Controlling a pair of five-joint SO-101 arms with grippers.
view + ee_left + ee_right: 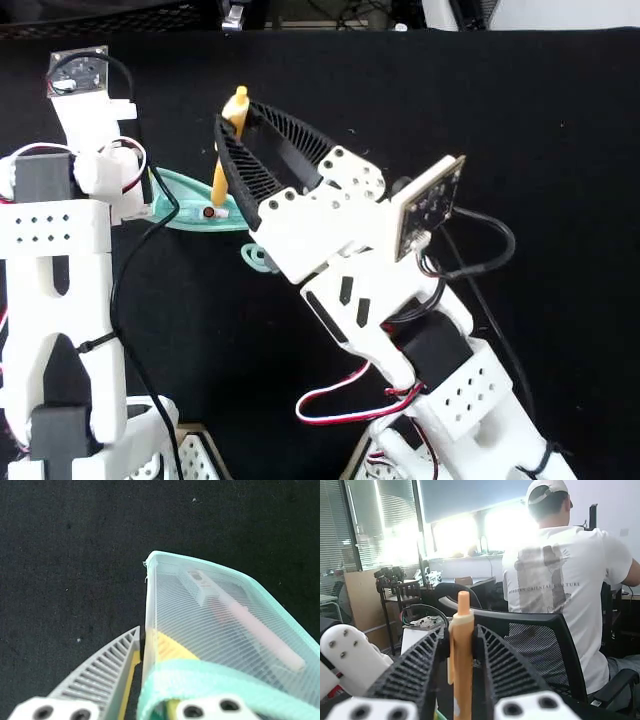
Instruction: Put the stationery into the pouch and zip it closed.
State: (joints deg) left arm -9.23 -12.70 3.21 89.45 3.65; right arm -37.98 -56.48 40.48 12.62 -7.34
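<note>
the pen [463, 655] is a light, stiff plastic stick with a smooth barrel, so i judge that it can slip or turn if it is held near one end; the middle of the barrel is the better place to hold it. the right gripper [462, 630] has its two black ribbed fingers closed narrow on the barrel, one on each side, and the top end of the pen stands out above the fingertips. in the high view the lower end points down to the mouth of the pouch [188, 208], which is held up off the black worktop [520, 120]. the pouch is soft, thin mesh and will probably fold easily, so its firmer zipper edge is the place to take. the left gripper [147, 680] pinches this edge, and a pink pen [255, 630] lies already inside.
</note>
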